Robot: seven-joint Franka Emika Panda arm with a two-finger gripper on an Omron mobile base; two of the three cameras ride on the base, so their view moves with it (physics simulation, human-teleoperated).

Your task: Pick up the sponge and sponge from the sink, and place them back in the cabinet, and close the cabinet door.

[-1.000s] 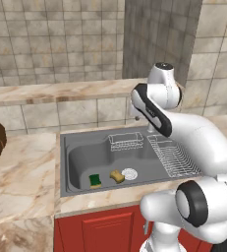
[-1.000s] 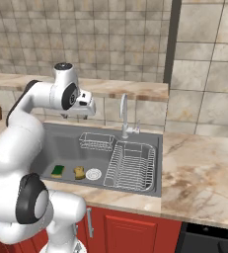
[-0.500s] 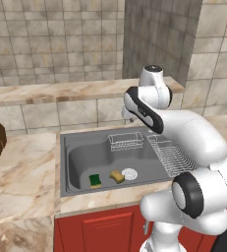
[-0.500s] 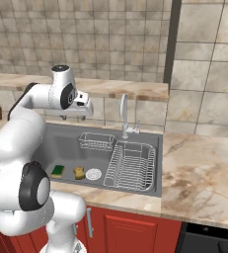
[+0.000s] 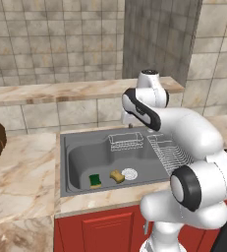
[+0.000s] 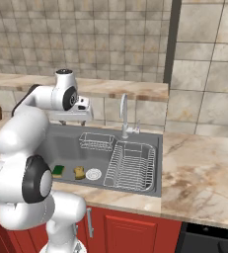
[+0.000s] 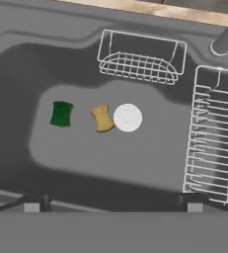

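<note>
The end effector (image 7: pixel 110 202) hangs wide open and empty, high above the sink (image 7: pixel 17 64), looking straight down. On the basin floor lie the green sponge (image 7: pixel 61 113) and, near it, the tan sponge (image 7: pixel 102 118), just beside the drain (image 7: pixel 128 117). The step looks like the first approach; next it must descend over one sponge.

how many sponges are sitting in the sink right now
2. The green sponge lies on the sink floor, farthest from the white drain. The tan sponge lies between them, right beside the drain. The basin floor is in plain sight, so none seems hidden.
</note>
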